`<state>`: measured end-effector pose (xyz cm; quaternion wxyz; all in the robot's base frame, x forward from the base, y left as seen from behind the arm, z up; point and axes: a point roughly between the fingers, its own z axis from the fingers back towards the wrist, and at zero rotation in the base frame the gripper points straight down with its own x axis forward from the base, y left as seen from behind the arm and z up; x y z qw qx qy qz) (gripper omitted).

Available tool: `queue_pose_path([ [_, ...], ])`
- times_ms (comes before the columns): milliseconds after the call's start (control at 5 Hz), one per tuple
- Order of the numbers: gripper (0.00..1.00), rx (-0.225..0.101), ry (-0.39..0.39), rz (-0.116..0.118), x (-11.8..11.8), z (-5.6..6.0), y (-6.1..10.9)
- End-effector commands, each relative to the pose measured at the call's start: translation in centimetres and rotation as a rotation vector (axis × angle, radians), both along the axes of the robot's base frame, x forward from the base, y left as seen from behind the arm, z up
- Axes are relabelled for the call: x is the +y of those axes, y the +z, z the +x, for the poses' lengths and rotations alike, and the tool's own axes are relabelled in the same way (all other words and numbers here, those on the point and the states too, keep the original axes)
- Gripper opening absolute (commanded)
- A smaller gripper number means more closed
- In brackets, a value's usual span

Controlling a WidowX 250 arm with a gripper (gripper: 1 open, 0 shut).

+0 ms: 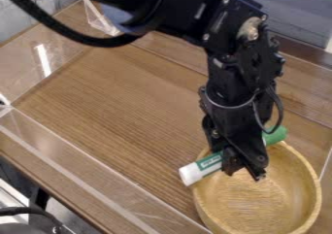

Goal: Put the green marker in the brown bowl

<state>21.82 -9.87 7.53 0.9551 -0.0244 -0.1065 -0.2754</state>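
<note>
Gripper (244,167) clamped on green marker (205,167), marker tilted across far rim of brown bowl (288,210), wooden table (116,97) beneath.

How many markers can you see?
1. The green marker is held in the gripper, lying crosswise over the far-left rim of the brown bowl. Its green cap pokes out behind the gripper. The arm could hide another.
</note>
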Motion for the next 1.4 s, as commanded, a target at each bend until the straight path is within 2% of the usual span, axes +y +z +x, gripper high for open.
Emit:
queue_pose_path([
  [0,0.0,-0.046,-0.013,-0.037,-0.8,0.2,1.2],
  [600,0.0,-0.03,-0.007,-0.083,-1.4,-0.1,1.2],
  [1200,0.0,-0.017,0.009,-0.091,-2.2,-0.2,0.1],
])
